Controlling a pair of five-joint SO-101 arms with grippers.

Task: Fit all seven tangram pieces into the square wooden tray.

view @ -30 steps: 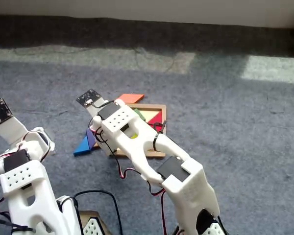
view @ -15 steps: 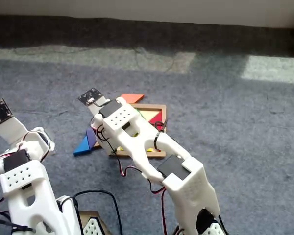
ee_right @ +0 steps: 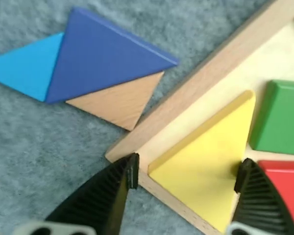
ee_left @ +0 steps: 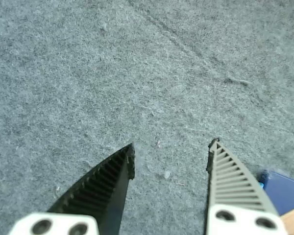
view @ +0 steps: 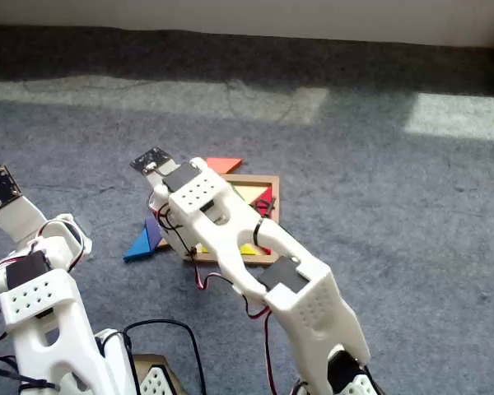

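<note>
The square wooden tray (ee_right: 201,78) lies on grey carpet. Inside it are a yellow triangle (ee_right: 210,147), a green piece (ee_right: 279,117) and a red piece (ee_right: 284,186). My right gripper (ee_right: 187,171) hangs open over the tray's corner, its fingers straddling the yellow triangle without holding it. Just outside that corner lie a dark blue triangle (ee_right: 103,54), a light blue triangle (ee_right: 24,68) and a wood-coloured triangle (ee_right: 115,103). In the high view an orange piece (view: 224,164) rests beyond the tray's far rim (view: 267,179). My left gripper (ee_left: 173,145) is open above bare carpet, off to the side of the blue pieces (view: 140,243).
The right arm (view: 230,230) stretches over most of the tray in the high view. The left arm (view: 41,304) stands at the near left with black cables (view: 160,329) beside it. Open carpet spreads right of the tray, and a pale wall (view: 247,16) runs along the far edge.
The right arm's wrist has hardly moved, and yellow still shows along the tray's near edge. The left arm has not moved.
</note>
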